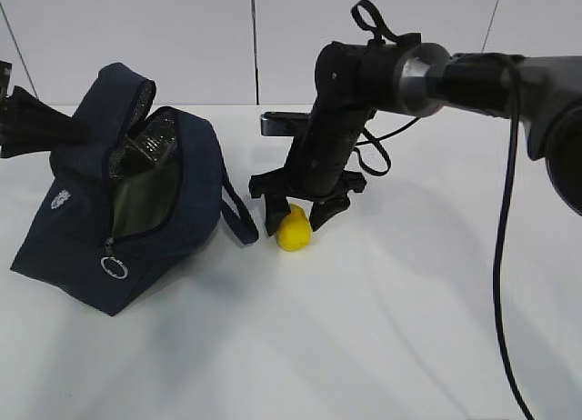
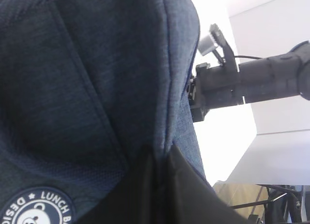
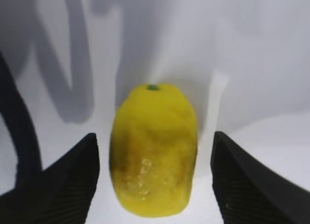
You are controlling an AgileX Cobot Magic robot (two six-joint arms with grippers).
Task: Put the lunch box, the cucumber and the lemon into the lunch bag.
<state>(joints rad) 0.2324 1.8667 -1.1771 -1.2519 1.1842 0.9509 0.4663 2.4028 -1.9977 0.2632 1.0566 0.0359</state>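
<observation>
Reaching steeply down, the right arm (image 1: 332,138) straddles the lemon (image 1: 294,230), jaws spread.

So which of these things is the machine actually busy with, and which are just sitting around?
Part of the job:
- lemon, on the table between the right gripper's open fingers, not touching them
- lunch bag, unzipped, its fabric pinched by the left gripper
- something dark inside the bag, too dim to name

Just there:
- white table
- nothing else loose
</observation>
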